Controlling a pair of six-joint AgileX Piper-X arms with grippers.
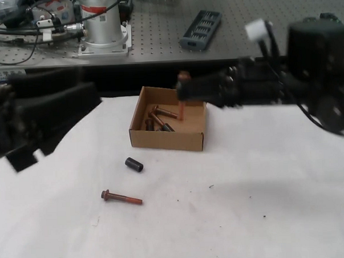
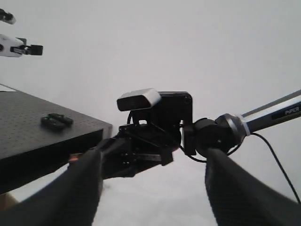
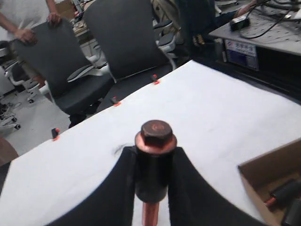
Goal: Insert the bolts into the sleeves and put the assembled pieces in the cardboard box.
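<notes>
One bolt [image 3: 155,134] was already seated in its sleeve [image 3: 151,176]. The right hand [image 3: 153,162] was clamped on that sleeve from both sides, holding the pair upright above the cardboard box [image 1: 167,139]. In the high view the bolt's shank pointed down over the far part of the open box, apart from what lay inside.

The step in hand looked to be the drop-off. The next move would call for lowering the piece a little and parting the fingers, so that it lands among the finished pieces [image 1: 159,115] in the box without catching the wall.

After that, one set seemed left to do. A loose sleeve [image 1: 134,164] lay on the cloth-covered worktop [image 1: 249,188] just in front of the box. A loose bolt [image 1: 121,197] lay nearer the camera, apart from the sleeve. The left hand [image 2: 151,188] was open and empty, off at the left side and apart from both.

The bolts were copper-coloured metal, each with a six-sided flanged head and a slim round shank. The sleeves were short, dark, smooth tubes. The box was plain brown card with an open top, and the cloth was white, soft and slightly rumpled.
</notes>
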